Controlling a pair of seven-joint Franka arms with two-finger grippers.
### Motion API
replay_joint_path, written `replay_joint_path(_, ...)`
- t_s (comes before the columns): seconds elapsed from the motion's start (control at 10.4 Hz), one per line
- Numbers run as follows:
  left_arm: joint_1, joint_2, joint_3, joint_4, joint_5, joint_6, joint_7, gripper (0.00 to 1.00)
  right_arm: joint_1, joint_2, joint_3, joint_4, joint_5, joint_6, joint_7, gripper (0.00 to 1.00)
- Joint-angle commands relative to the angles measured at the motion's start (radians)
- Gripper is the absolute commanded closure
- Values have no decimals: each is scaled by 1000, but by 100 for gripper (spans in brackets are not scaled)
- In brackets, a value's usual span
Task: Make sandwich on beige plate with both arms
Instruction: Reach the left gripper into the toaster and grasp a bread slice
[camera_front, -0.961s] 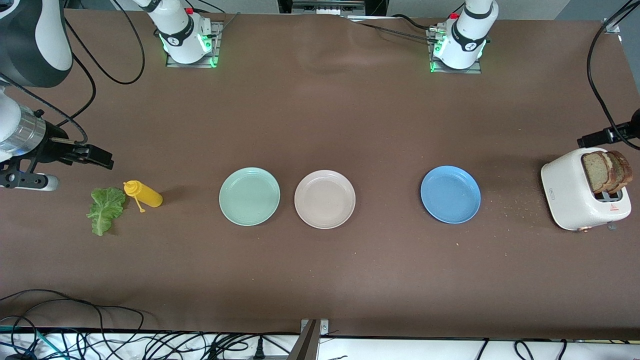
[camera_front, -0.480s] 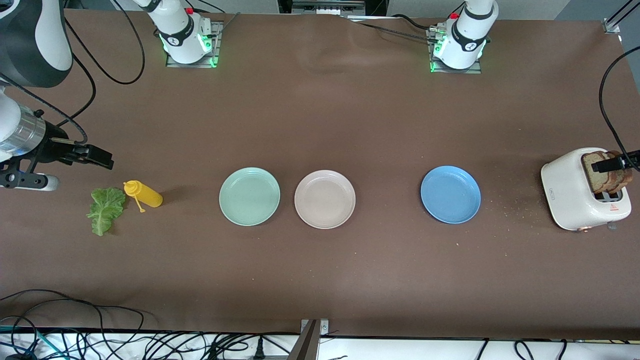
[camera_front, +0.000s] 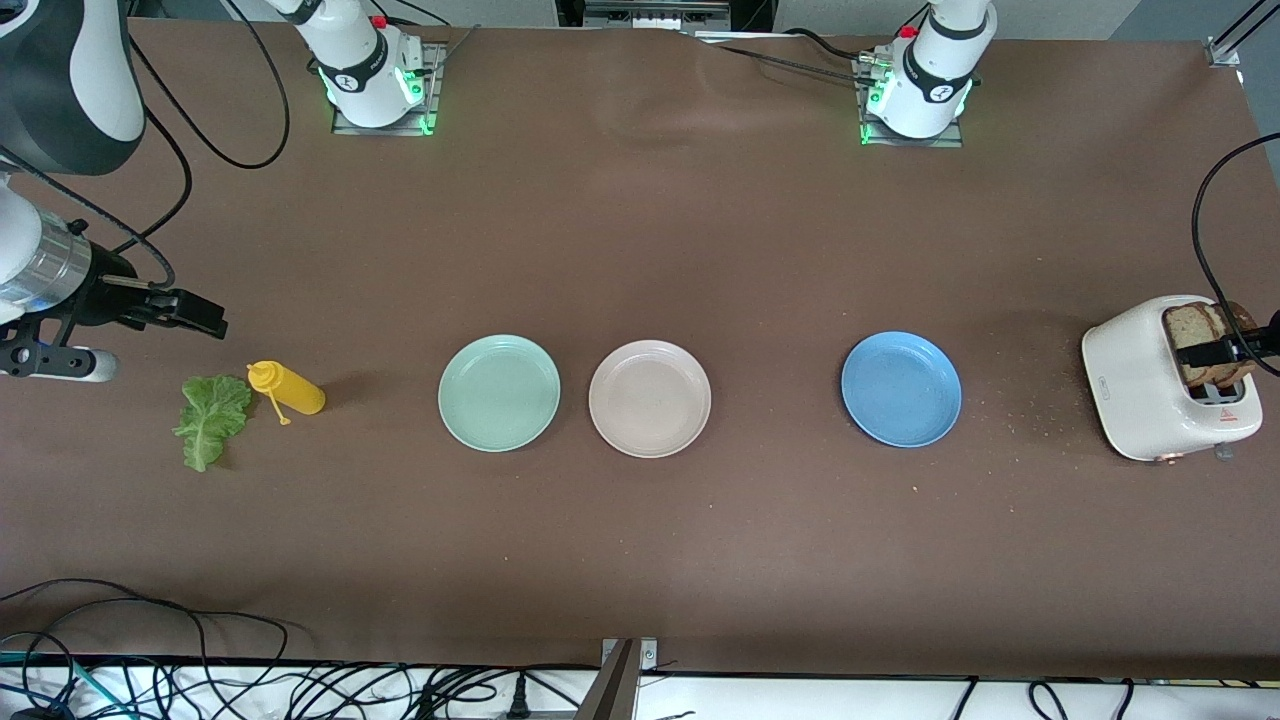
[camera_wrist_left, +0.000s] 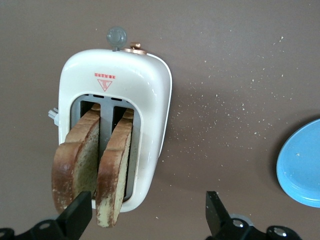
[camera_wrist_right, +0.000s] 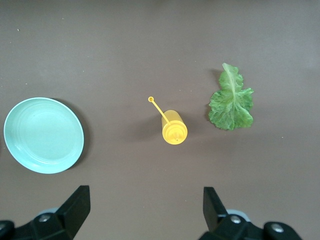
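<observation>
So the left claw (camera_wrist_left: 145, 220) is hanging right over the toaster (camera_front: 1150, 385) at the left arm's end of the surface (camera_front: 640, 560), pointed straight down with its black fingers (camera_wrist_left: 77, 215) spread wide; in the wrist view one finger sits just outside the outer bread slice and the other is out past the toaster's side, nothing pinched. Two bread slices (camera_wrist_left: 95, 172) stick up out of the slots, brown and speckled with a darker crust, and the toaster itself is a glossy white rounded box with a little copper knob. Crumbs are scattered on the brown matte surface between it and the blue plate (camera_front: 901, 389). The right claw (camera_wrist_right: 145, 212) is up over the right arm's end, also facing down and spread open, holding nothing, above the lettuce leaf (camera_front: 210, 420) and a yellow squeeze bottle (camera_front: 287, 388) standing upright just beside the leaf. The leaf is ruffled and green, flat on the surface. The beige plate (camera_front: 650, 398) sits mid-surface, round, shallow, matte, just beside the mint-green plate (camera_front: 499, 393), with the blue one well apart toward the toaster.
</observation>
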Motion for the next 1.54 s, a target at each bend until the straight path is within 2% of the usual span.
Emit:
replay_joint_path(0.0, 18, 11, -7, -21, 31, 45, 16, 0, -3, -6, 0, 4, 18, 0, -5, 0)
replay_joint_path(0.38, 26, 5, -7, -68, 31, 83, 18, 0, -11, -6, -2, 4, 18, 0, -8, 0)
replay_joint_path(0.77, 52, -44, -7, -183, 33, 185, 45, 0, -11, -6, 0, 4, 18, 0, -7, 0)
replay_joint_path(1.15, 67, -49, -9, -200, 33, 188, 62, 0, -11, -6, 0, 4, 20, 0, -7, 0)
replay_joint_path(1.44, 69, -99, -9, -260, 33, 194, 69, 16, -11, -6, 0, 4, 20, 0, -5, 0)
